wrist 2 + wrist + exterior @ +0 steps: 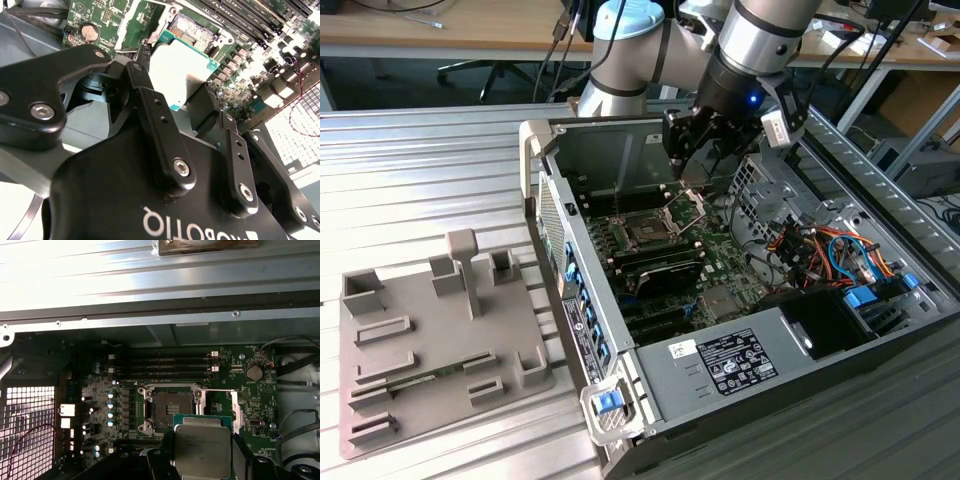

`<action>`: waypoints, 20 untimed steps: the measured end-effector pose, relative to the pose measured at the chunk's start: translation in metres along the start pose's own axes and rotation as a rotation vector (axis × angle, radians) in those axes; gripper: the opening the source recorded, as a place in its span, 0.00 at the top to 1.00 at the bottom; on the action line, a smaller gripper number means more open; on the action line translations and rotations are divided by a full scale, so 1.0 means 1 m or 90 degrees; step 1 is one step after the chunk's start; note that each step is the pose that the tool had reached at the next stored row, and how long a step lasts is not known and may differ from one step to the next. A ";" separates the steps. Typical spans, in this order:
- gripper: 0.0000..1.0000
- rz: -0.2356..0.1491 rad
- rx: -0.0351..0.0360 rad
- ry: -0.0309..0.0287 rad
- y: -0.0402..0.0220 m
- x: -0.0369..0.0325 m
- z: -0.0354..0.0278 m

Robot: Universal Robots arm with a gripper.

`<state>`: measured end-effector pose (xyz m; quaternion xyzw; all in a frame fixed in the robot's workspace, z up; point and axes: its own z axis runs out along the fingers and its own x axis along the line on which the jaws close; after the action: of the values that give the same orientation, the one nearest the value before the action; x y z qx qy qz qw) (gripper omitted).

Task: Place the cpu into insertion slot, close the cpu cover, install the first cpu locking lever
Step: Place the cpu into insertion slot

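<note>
My gripper (202, 452) is shut on the cpu (202, 446), a thin square chip with a silvery top and green edge, held by two opposite sides. In the second wrist view the cpu (177, 70) glares white between the black fingers (152, 107). The insertion slot (172, 407) is a dark square socket with a metal rim, bare inside, and the chip hangs above the board just beside it. The cpu cover (236, 412) stands swung open at the socket's side. In the exterior view the gripper (692, 165) hovers inside the open computer case above the insertion slot (645, 232) and raised cpu cover (685, 208).
The case's back wall (620, 150) rises close behind the gripper. Long black memory slots (160, 365) and a coin battery (255, 372) lie near the socket. Coloured cables (820, 250) fill the case's right end. A grey fixture plate (430, 350) lies at the exterior view's left.
</note>
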<state>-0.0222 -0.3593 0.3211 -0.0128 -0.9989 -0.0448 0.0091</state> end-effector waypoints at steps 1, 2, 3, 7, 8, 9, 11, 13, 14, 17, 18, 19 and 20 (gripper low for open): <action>0.45 0.000 0.0000 0.0000 -0.0001 0.0000 0.0003; 0.45 0.000 0.0000 0.0000 -0.0002 0.0000 0.0005; 0.45 0.000 0.0000 0.0000 -0.0004 0.0000 0.0010; 0.45 0.000 0.0000 0.0000 -0.0008 -0.0001 0.0023; 0.45 0.000 0.0000 0.0000 -0.0009 -0.0001 0.0025; 0.45 0.000 0.0000 0.0000 -0.0009 -0.0001 0.0028; 0.45 0.000 0.0000 0.0000 -0.0011 -0.0001 0.0033; 0.45 0.000 0.0000 0.0000 -0.0012 -0.0001 0.0038; 0.45 0.000 0.0000 0.0000 -0.0013 -0.0001 0.0042; 0.45 0.000 0.0000 0.0000 -0.0016 -0.0001 0.0051; 0.45 0.000 0.0000 0.0000 -0.0017 -0.0001 0.0055; 0.45 0.000 0.0000 0.0000 -0.0018 -0.0002 0.0058; 0.45 0.000 0.0000 0.0000 -0.0021 -0.0002 0.0072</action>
<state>-0.0221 -0.3607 0.3137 -0.0128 -0.9989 -0.0448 0.0091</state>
